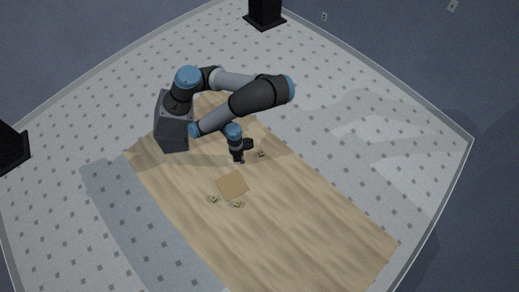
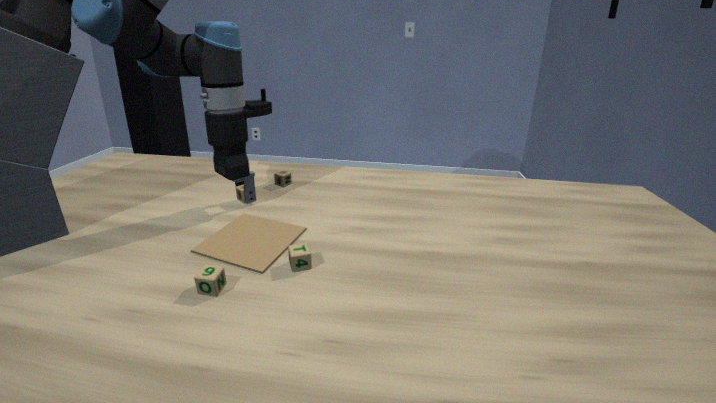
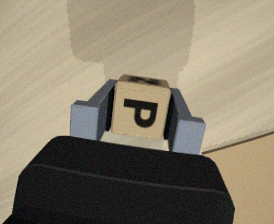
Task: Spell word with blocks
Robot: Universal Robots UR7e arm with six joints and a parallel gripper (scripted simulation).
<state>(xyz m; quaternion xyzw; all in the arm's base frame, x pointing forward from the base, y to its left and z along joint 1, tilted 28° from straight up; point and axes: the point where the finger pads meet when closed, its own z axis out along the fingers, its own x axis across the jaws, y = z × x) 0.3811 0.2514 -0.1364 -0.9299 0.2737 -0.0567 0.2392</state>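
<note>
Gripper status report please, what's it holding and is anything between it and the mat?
Gripper shut on the P block, lifted off the table. Mat bare, flat, just ahead. T block sits at the mat's edge; path to the mat open.

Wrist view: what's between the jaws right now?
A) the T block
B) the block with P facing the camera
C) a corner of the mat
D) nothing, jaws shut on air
B: the gripper is shut on the P block, with a blue finger pressed on each side; the T block sits on the table by the mat.
</note>
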